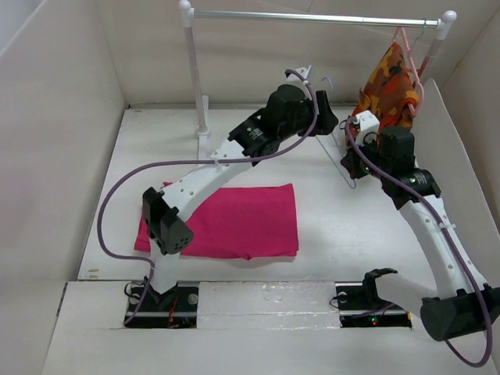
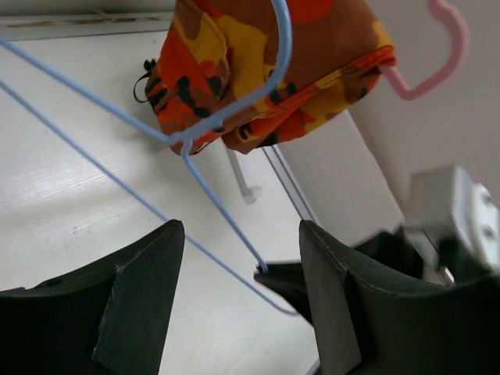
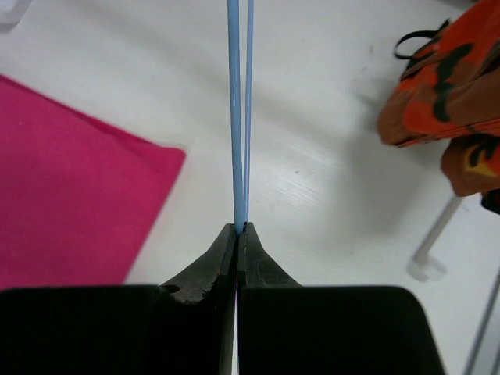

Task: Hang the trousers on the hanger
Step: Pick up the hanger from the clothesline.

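Observation:
The magenta-pink trousers [image 1: 234,223] lie folded flat on the table in front of the left arm; their edge shows in the right wrist view [image 3: 62,195]. The pale blue wire hanger [image 1: 349,181] is held upright off the table. My right gripper [image 1: 348,161] is shut on its wire [image 3: 237,117], fingertips pinched together [image 3: 240,228]. My left gripper [image 1: 326,121] is open beside the hanger's top. In the left wrist view the hanger [image 2: 211,199] runs between the spread fingers [image 2: 238,234] without touching them, its hook up in front of the patterned garment.
An orange, red and yellow patterned garment [image 1: 391,86] hangs on a salmon-pink hanger [image 2: 445,55] from the white rail [image 1: 312,17] at the back right. The rail's post [image 1: 195,78] stands at the back left. White walls enclose the table.

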